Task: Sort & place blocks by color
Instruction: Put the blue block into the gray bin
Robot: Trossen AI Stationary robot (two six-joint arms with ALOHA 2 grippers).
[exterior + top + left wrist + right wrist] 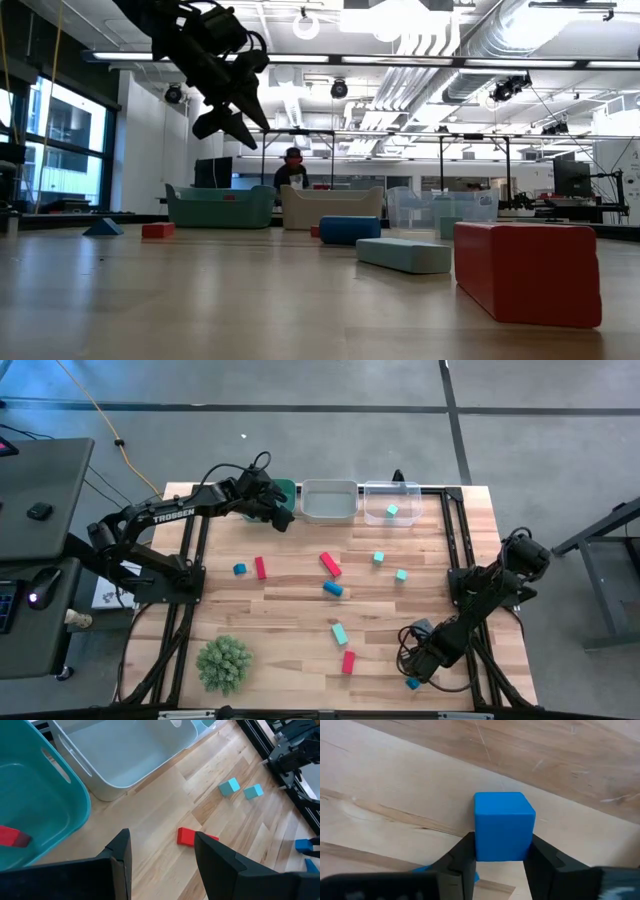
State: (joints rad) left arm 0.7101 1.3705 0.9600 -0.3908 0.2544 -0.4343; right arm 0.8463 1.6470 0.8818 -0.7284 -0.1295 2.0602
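Observation:
Red, blue and light teal blocks lie scattered over the wooden table (300,610). My right gripper (414,680) is near the front edge at the right, pointing down and shut on a blue cube (504,826). My left gripper (284,512) hangs open over the near rim of the teal bin (45,805) at the back, with nothing between its fingers (120,857). A red block (12,836) lies inside that bin. A teal block (392,511) lies in the clear bin (405,492). My right gripper pinches the blue cube by two opposite side faces (480,845) between its two fingers (462,860). The fingers come from above and point down. The cube stands upright with its bottom on the tabletop.
A white bin (330,502) stands between the teal and the clear one. A green spiky ball (224,663) sits at the front left. Loose blocks lie mid-table, among them a red bar (330,564), a blue one (333,589) and a teal one (340,633). A person (292,170) is behind the table.

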